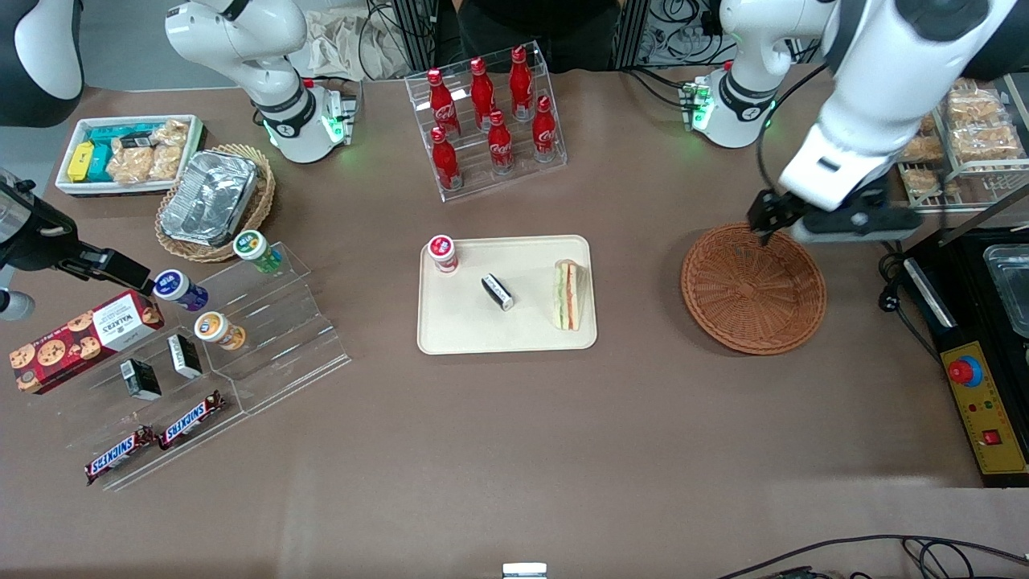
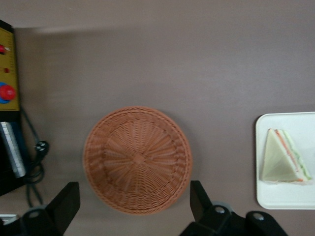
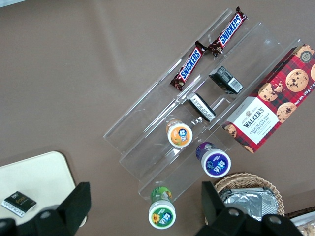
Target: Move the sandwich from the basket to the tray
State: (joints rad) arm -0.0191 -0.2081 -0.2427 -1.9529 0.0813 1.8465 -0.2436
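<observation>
On tray (image 1: 506,338), one sandwich (image 1: 567,294), above one bare basket (image 1: 753,288), gripper (image 2: 133,206) (fingers wide, holding nothing)

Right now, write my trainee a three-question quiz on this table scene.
1. True or false: the sandwich lies on the tray.
2. What is in the basket? A) a sandwich B) nothing C) a bottle
3. Fill in: the gripper, fingers open, hangs above the ____.

Key
1. True; it lies at the tray's edge nearest the basket, apart from the red-lidded cup and the small black packet.
2. B.
3. basket.
</observation>
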